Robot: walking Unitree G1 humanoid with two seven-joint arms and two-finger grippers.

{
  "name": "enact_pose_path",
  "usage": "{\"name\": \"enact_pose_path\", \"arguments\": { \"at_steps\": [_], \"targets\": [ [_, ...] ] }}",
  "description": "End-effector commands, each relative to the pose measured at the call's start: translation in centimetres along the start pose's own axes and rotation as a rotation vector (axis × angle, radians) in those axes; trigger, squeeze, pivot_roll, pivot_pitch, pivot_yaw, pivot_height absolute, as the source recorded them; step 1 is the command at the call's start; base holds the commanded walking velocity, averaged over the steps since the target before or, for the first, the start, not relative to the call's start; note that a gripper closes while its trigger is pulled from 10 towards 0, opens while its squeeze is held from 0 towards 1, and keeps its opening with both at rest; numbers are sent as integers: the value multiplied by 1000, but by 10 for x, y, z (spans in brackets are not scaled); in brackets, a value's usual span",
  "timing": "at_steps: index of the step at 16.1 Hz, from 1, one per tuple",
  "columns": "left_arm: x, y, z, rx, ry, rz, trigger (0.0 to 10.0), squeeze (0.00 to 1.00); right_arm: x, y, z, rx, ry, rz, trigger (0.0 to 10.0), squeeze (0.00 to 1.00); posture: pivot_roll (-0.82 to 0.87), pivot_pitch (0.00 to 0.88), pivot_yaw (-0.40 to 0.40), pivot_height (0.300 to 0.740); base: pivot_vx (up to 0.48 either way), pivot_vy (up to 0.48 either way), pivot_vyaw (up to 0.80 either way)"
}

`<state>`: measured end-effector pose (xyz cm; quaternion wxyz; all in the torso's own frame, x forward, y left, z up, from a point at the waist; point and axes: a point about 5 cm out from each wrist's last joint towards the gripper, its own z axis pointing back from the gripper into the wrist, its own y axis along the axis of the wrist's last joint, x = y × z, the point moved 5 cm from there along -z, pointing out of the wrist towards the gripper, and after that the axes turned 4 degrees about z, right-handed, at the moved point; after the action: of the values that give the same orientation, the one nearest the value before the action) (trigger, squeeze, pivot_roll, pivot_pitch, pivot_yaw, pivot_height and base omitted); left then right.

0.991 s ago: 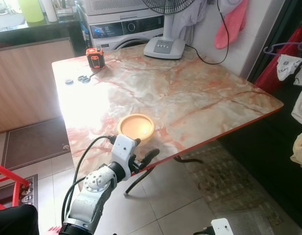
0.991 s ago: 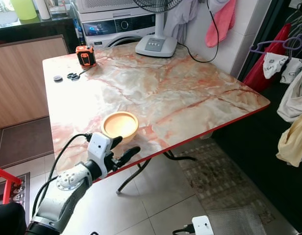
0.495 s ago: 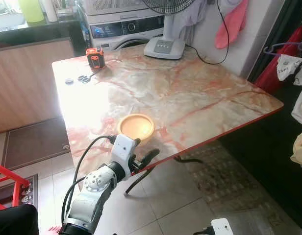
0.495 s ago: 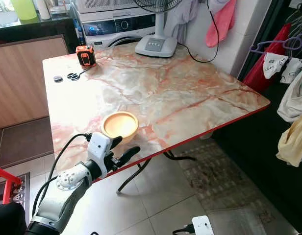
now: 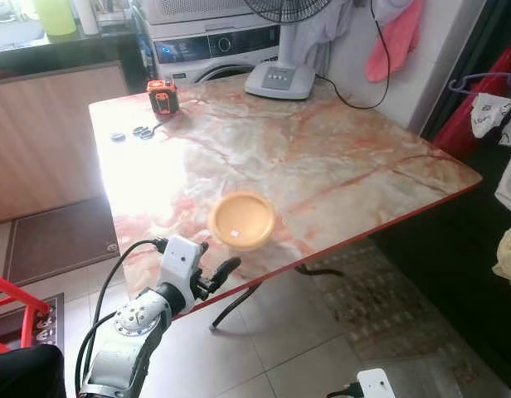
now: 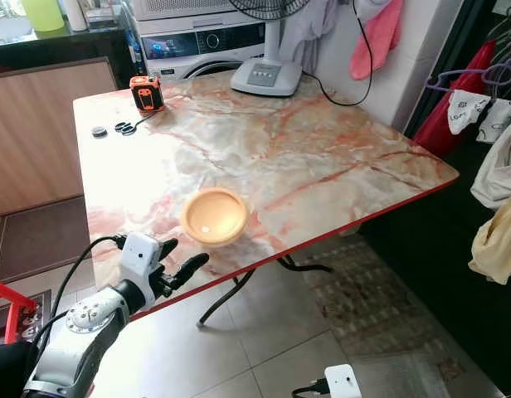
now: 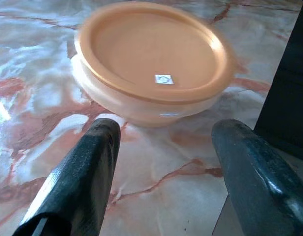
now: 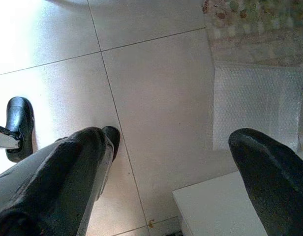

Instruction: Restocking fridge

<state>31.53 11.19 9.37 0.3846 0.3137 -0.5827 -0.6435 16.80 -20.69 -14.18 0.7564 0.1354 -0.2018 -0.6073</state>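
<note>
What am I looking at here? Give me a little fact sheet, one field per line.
Place: home room with a marble-pattern table
Main item: orange lidded container, near the table's front edge
Left hand: open, at the table edge just short of the container, not touching it
Right hand: open, hanging low over the tiled floor
Far corner of table: orange tape measure, small dark bits
Back edge: fan base
Behind table: washing machine
</note>
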Motion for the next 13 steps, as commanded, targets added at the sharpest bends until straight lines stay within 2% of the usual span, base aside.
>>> {"name": "enact_pose_path", "arguments": {
  "at_steps": [1, 6, 10, 12, 13],
  "targets": [
    [3, 3, 2, 1, -7, -6, 10000, 0, -1, -1, 0, -3, 3, -1, 10000, 0, -63, 0, -30, 740, 0, 0, 0],
    [-3, 23, 5, 57, 9, -38, 10000, 0, -1, -1, 0, -2, 3, 0, 10000, 0, -59, 0, -34, 740, 0, 0, 0],
    [0, 48, -3, 146, 30, -24, 10000, 0, -1, -1, 0, -2, 4, 2, 10000, 0, -57, 0, -35, 740, 0, 0, 0],
    [-2, 45, -6, 147, 70, -25, 10000, 0, -1, 0, 0, -2, 3, -1, 10000, 0, -61, 0, -33, 740, 0, 0, 0],
    [-8, 41, -8, 142, 117, -21, 10000, 0, -1, 0, 0, -1, 2, -2, 10000, 0, -63, 0, -32, 740, 0, 0, 0]
  ]
}}
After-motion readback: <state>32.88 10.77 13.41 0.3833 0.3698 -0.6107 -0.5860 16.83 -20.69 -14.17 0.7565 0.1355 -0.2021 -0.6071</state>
